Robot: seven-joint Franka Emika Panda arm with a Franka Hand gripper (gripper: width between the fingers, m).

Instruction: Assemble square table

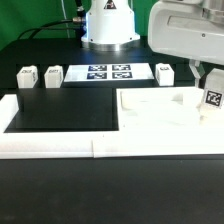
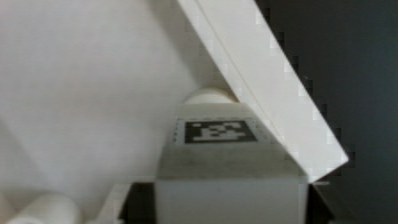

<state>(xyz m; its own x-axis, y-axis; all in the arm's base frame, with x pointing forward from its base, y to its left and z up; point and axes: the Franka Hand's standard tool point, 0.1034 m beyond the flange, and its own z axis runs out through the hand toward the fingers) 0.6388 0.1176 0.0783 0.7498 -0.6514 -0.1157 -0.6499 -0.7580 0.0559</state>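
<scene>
Bright and even from overhead in the exterior view. Pale but still shaded on the robot base (image 1: 108, 22) at 12 o'clock and on the arm housing (image 1: 185, 35) at 2 o'clock, there also soft and out of focus. Matte and near black over the table top (image 1: 65, 105) at 9 o'clock, with a faint grey sheen toward 6 o'clock. Only pale grey shading on the square plate (image 1: 160, 108) at 3 o'clock. Coarse and slightly blurred throughout, smeared over the marker board (image 1: 107, 73). Dimmer and softer in the wrist view: pixelated yet readable on the leg tag (image 2: 217, 131), shaded grey down the leg (image 2: 217, 195), deep black beyond the slanted white edge (image 2: 258, 85).
</scene>
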